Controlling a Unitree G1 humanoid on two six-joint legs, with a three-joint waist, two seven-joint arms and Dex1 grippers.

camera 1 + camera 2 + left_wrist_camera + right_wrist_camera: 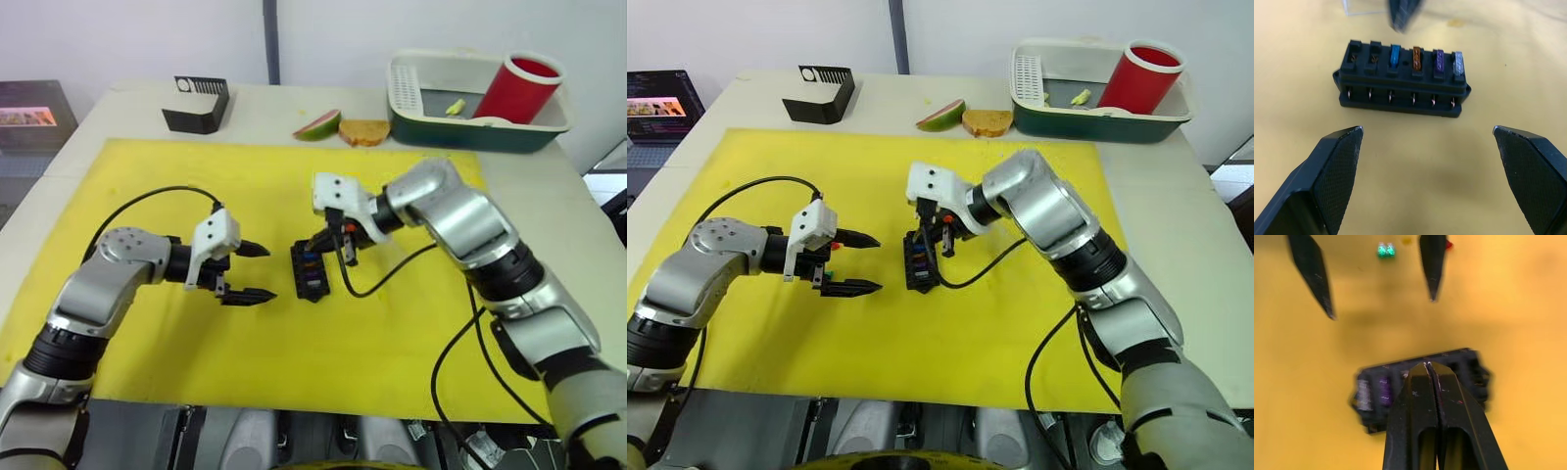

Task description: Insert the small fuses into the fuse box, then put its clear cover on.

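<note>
The black fuse box (312,272) lies on the yellow mat (196,176) between my two grippers. Blue, amber, purple and clear fuses stand in a row of its slots (1425,62), and two slots at one end (1362,54) are empty. A green fuse (1385,250) and a red fuse (1448,244) lie loose on the mat by my left gripper's fingers. My left gripper (266,272) is open, just left of the box, pointing at it. My right gripper (1426,366) is shut directly over the box, with nothing visible between its fingers. An edge of the clear cover (1364,9) shows just beyond the box.
A black slotted holder (199,103) stands at the back left of the table. A mango slice (318,125) and a bread slice (364,131) lie behind the mat. A green-and-white tray (431,122) with a red cup (519,88) is at the back right.
</note>
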